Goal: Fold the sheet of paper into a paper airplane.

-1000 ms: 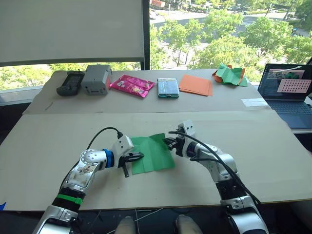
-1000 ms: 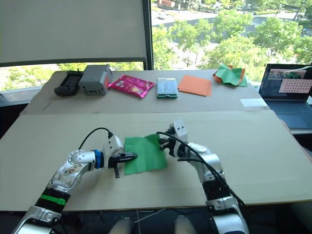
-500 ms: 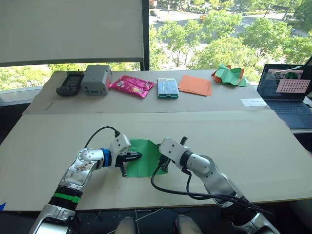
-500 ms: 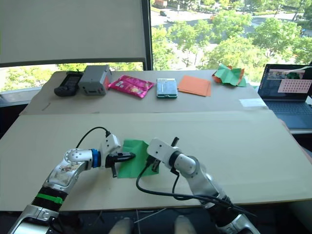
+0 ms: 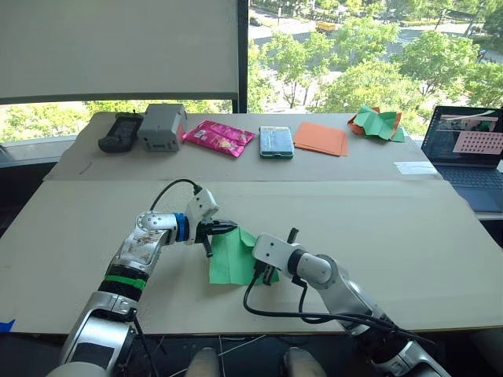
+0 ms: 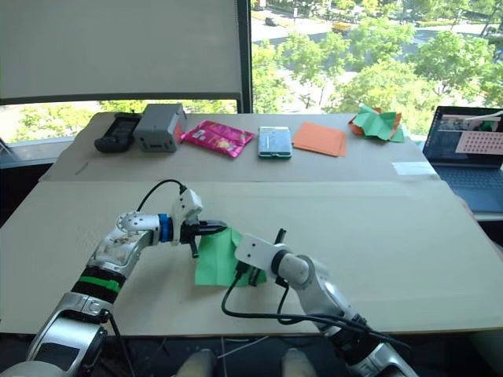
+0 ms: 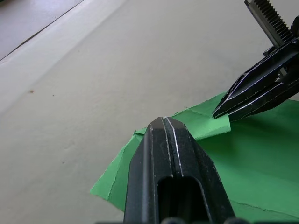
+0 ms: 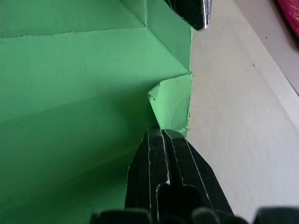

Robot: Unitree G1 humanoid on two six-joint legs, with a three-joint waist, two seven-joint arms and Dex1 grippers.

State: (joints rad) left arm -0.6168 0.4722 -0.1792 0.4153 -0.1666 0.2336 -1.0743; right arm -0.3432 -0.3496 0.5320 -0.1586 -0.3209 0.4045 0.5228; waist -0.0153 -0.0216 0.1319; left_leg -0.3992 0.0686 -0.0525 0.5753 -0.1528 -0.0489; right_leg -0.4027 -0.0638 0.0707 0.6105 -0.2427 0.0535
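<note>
Green and creased, one sheet of paper (image 5: 233, 257) lies on the cardboard table (image 5: 409, 236), nearer the robot than the two flat orange sheets (image 5: 321, 137). Two grippers meet it: the left gripper (image 5: 222, 228) hovers over its far edge with fingers clenched together; the right gripper (image 8: 168, 135), likewise clenched, pinches a curled corner.

One green sheet of paper (image 5: 232, 258), one pink packet (image 5: 219, 137), one laptop (image 5: 470, 149), one grey box (image 5: 162, 126)

Sheet of paper (image 5: 232, 258) on the table (image 5: 409, 236), between left gripper (image 5: 222, 228) and right gripper (image 5: 265, 276).
</note>
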